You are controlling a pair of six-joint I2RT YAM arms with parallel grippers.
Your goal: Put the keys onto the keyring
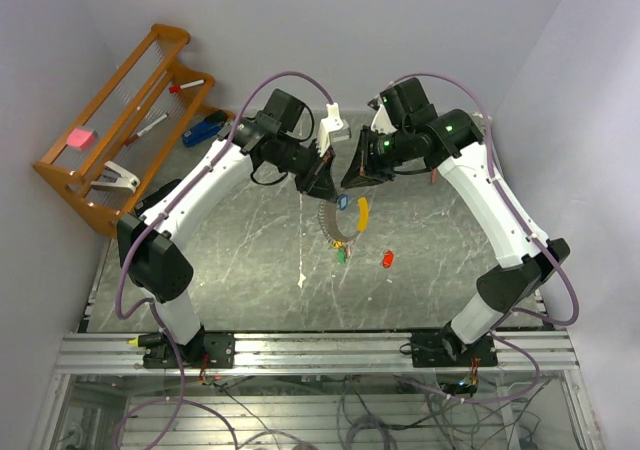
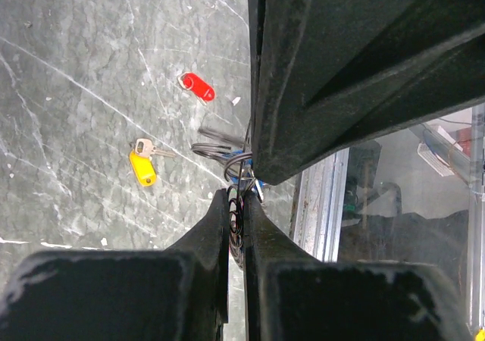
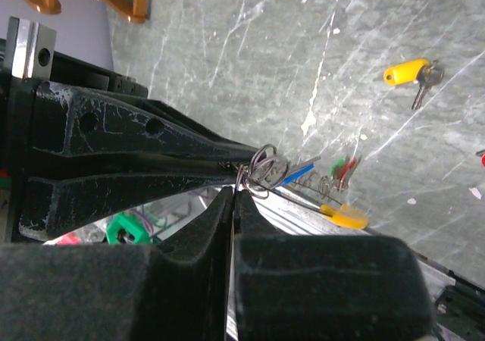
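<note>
My left gripper [image 1: 323, 181] and right gripper [image 1: 349, 183] meet tip to tip above the table's middle. The keyring [image 1: 327, 220], a thin silvery wire loop, hangs between and below them with its curved yellow piece [image 1: 362, 213], a blue key [image 1: 343, 202] and green and red keys [image 1: 341, 253]. In the left wrist view my gripper [image 2: 236, 204] is shut on the ring's dark wire coil [image 2: 235, 218]. In the right wrist view my gripper [image 3: 233, 193] is shut at the ring's loops [image 3: 263, 170]. A loose red key [image 1: 387, 259] and a yellow key [image 3: 405, 73] lie on the table.
A wooden rack [image 1: 120, 120] stands at the back left with markers, a blue stapler [image 1: 205, 128] and a white clip. A white object [image 1: 333, 130] sits behind the grippers. An aluminium rail [image 1: 320, 350] runs along the near edge.
</note>
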